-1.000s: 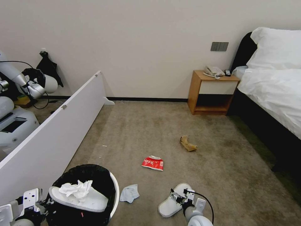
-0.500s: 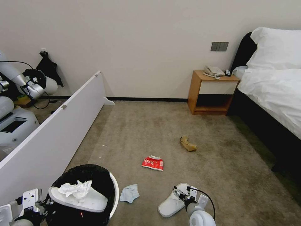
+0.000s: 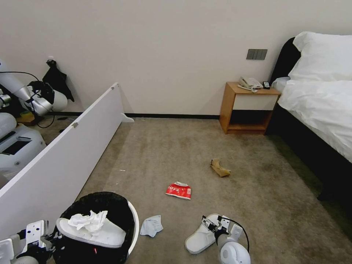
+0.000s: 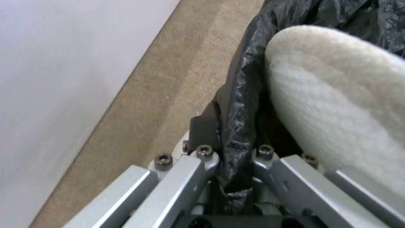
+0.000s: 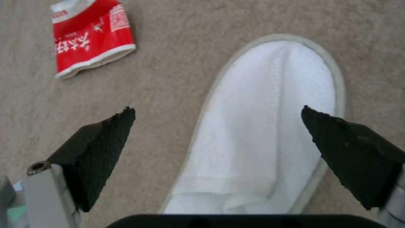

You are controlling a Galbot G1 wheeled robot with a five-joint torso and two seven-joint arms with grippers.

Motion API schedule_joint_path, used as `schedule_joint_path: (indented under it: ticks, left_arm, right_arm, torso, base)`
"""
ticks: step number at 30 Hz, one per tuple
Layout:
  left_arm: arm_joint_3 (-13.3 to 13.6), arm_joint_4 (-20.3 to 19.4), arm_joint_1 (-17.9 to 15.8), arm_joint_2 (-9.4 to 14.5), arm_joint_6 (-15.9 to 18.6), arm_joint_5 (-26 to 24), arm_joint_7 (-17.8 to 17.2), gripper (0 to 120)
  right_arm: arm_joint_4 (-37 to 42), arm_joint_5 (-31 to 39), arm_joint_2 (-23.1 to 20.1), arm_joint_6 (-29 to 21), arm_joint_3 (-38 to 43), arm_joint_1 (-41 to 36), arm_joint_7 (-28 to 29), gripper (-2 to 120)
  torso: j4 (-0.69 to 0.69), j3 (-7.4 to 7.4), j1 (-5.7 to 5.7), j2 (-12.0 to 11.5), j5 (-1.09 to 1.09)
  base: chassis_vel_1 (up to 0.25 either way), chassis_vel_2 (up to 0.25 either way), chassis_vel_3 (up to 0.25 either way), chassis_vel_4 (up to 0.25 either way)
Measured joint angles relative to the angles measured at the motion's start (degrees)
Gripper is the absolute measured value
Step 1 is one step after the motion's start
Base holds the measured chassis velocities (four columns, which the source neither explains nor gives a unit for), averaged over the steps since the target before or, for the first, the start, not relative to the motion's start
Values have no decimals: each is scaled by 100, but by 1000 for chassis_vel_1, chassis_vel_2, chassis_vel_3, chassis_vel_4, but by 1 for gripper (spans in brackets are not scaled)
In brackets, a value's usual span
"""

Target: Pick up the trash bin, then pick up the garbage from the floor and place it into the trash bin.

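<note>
Our right gripper (image 5: 217,126) is hanging spread wide over the white slipper (image 5: 270,133) on the floor (image 3: 205,146). Soft and light, we are judging; pinching its upper should do, while our left gripper (image 4: 234,171) is clamping the trash bin (image 3: 132,216)'s rim

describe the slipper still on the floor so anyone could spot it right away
Start at the black-lined bin at the near left and look right across the carpet, past a pale blue tissue. The slipper lies there under the open right tool. Its twin is in the bin.
</note>
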Motion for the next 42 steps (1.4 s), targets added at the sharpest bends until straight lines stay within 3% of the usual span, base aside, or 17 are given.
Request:
schedule_joint_path:
  ticks: [27, 35, 37, 42]
  left_arm:
    - [-16, -30, 0, 15, 0, -17, -6, 2]
    - [-29, -27, -16, 26, 0, -56, -6, 2]
    - [-36, -19, -18, 32, 0, -65, -8, 2]
    - [-34, -13, -28, 34, 0, -69, -8, 2]
  right_arm:
    - [-301, 9, -5, -128, 57, 8, -99, 98]
    - [-338, -24, -20, -157, 31, 14, -134, 69]
    - [-329, -33, -31, -161, 28, 5, -144, 55]
    - [-319, -57, -50, -162, 28, -9, -168, 40]
  torso:
    - [0, 0, 0, 0, 0]
    - [0, 0, 0, 0, 0]
    - [0, 0, 0, 0, 0]
    - [0, 0, 0, 0, 0]
  base:
    - [0, 0, 0, 0]
    - [0, 0, 0, 0]
    - [0, 0, 0, 0]
    - [0, 0, 0, 0]
